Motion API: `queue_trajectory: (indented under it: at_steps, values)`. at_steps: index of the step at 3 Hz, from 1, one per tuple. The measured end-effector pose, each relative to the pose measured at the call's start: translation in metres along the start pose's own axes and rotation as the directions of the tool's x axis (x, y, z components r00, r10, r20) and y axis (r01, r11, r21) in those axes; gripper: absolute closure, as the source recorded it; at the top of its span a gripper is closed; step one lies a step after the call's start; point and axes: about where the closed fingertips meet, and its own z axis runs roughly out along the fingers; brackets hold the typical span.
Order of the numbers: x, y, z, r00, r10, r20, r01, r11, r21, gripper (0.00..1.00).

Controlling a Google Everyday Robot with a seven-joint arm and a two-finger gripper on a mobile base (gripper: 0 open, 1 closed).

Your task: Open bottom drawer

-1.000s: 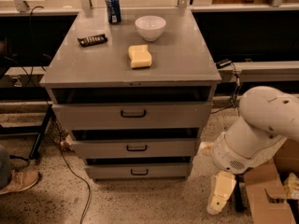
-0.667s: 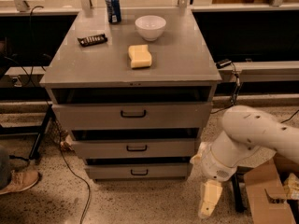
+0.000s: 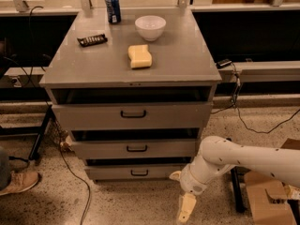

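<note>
The grey metal cabinet (image 3: 131, 74) has three drawers. The bottom drawer (image 3: 108, 172) is the lowest and shallowest, with a small black bar handle (image 3: 139, 173); its front looks closed. My white arm reaches in from the right, low to the floor. My gripper (image 3: 185, 207) hangs pointing down to the floor, just right of and below the bottom drawer's right end, not touching the handle.
On the cabinet top stand a blue can (image 3: 112, 7), a white bowl (image 3: 150, 27), a yellow sponge (image 3: 140, 56) and a dark snack bar (image 3: 92, 40). A cardboard box (image 3: 267, 198) sits at the right. A person's shoe (image 3: 18, 182) and cables lie at the left.
My arm has swung left and lower, bringing the gripper from the right side of the cabinet closer to the bottom drawer's right end. The drawers have not moved.
</note>
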Motion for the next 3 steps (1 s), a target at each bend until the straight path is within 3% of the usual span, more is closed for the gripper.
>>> queue_trajectory:
  at_steps: [2,3]
  values:
    - [0.014,-0.006,0.009,1.0,0.026,0.01,-0.026,0.999,0.037,0.0]
    - [0.04,-0.041,0.032,1.0,0.001,0.019,-0.002,0.9956,0.094,0.0]
